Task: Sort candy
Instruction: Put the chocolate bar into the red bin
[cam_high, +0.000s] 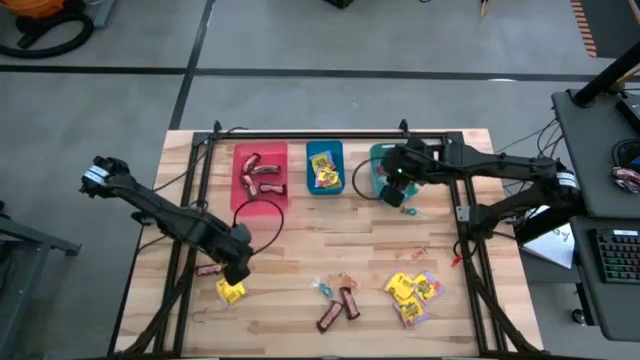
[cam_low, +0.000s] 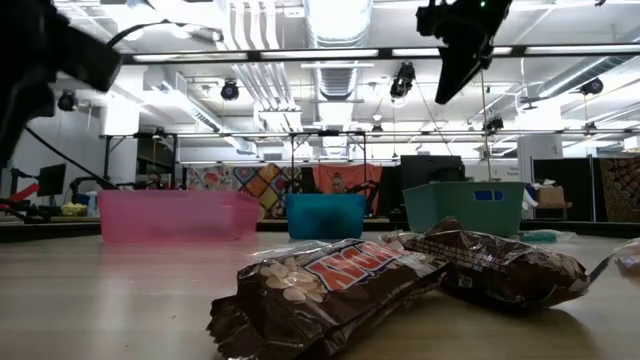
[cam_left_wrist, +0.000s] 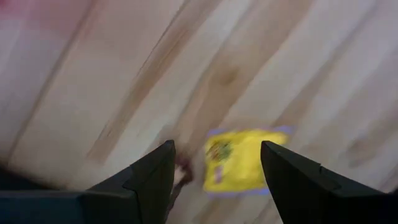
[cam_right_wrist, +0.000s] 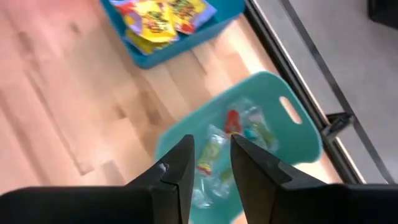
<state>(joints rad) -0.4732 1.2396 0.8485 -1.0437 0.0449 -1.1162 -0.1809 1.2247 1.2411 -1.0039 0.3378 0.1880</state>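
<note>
With fingers spread, the left gripper (cam_left_wrist: 214, 171) should drop squarely over the bright yellow square candy packet (cam_left_wrist: 242, 158), lower left of the high view, before pinching.

Three bins stand in a row at the far side of the table (cam_high: 300, 235): the left bin (cam_high: 261, 172) holds bars, the middle bin (cam_high: 324, 167) holds square packets, the right bin (cam_high: 383, 160) holds twist-wrapped pieces. The right gripper (cam_high: 397, 192) hangs over the right bin. The left gripper (cam_high: 236, 273) hovers at the near left, just behind a lone packet (cam_high: 230, 291). Two bars (cam_high: 338, 308) lie near the front middle, a heap of packets (cam_high: 412, 294) to their right, and what seem loose small sweets (cam_high: 412, 254) between heap and bins
</note>
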